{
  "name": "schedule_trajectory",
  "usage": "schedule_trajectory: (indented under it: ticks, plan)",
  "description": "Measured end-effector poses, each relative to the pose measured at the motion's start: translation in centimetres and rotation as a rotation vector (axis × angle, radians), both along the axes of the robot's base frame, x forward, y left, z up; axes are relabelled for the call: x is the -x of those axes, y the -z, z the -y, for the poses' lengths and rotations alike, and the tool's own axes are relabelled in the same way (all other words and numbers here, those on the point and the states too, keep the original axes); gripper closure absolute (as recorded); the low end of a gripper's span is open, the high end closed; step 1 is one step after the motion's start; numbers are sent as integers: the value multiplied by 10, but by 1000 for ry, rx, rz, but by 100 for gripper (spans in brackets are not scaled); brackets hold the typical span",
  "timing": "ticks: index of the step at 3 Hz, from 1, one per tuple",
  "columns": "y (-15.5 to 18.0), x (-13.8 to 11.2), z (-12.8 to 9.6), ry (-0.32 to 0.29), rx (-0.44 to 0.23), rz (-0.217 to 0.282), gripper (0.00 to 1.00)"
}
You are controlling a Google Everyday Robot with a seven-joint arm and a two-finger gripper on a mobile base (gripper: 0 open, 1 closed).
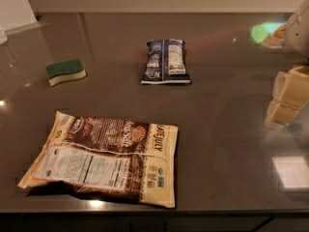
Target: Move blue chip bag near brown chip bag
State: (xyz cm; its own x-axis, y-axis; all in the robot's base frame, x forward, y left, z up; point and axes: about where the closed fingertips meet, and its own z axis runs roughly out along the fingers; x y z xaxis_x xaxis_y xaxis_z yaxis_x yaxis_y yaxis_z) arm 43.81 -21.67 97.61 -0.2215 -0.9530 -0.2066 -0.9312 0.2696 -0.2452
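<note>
Hovering at 3 o'clock, your gripper [289,96], clenched or released you cannot tell, likely pre-reach; blue chip bag [165,62] at 12, well apart from brown chip bag [104,156] at 7.

The scene was dim and warm-toned. The dark, glossy tabletop [217,129] mirrored the light: a pale square of glare lay near its front right, a green-yellow glint at the far right, and small bright spots at the left and front edges. The brown chip bag [104,158] threw a dark shadow under its near edge. The tool [288,99], at the right edge above the tabletop, was lit pale cream.
</note>
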Motion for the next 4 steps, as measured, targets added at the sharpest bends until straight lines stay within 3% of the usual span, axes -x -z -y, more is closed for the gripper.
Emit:
schedule_trajectory:
  ticks: [1,2,4]
  plan:
    - [0,0,0,0,0,0,0]
    - [4,-20,-14,-6,-47,9,0]
    - [25,-87,-48,19,-167,14,0]
